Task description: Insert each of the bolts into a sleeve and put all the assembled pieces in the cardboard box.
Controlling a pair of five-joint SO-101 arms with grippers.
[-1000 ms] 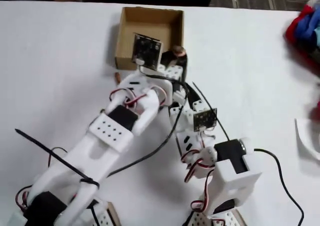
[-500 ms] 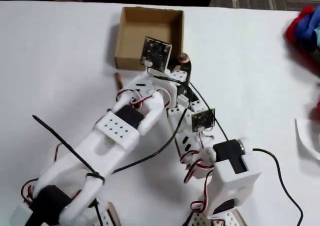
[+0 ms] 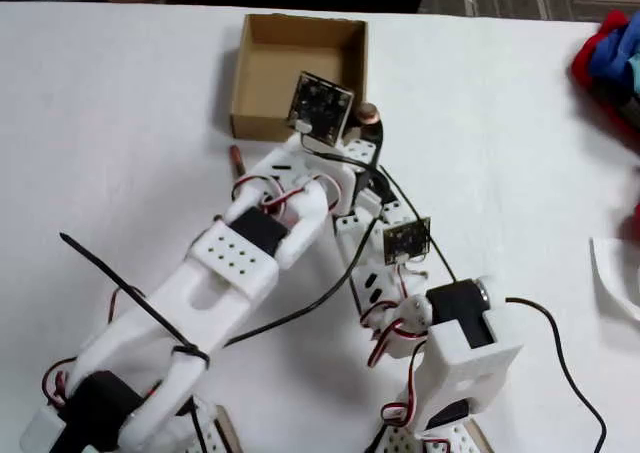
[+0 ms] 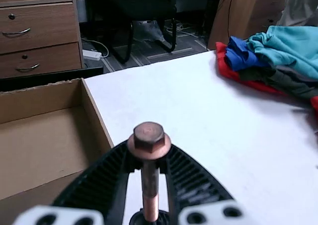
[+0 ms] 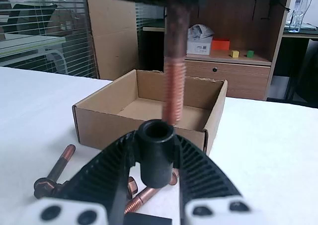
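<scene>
White table (image 3: 120,123), one cardboard box (image 3: 290,73) — one held bolt (image 4: 148,139), one sleeve (image 5: 156,155)

A shiny coppery metal bolt (image 4: 148,138), a matt black sleeve (image 5: 156,155), a matt brown cardboard box (image 5: 109,125), a smooth white table (image 3: 120,123).

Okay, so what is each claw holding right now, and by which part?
Left claw grips a copper bolt by its shank, just under the head; right claw clamps a black sleeve by its sides.
</scene>
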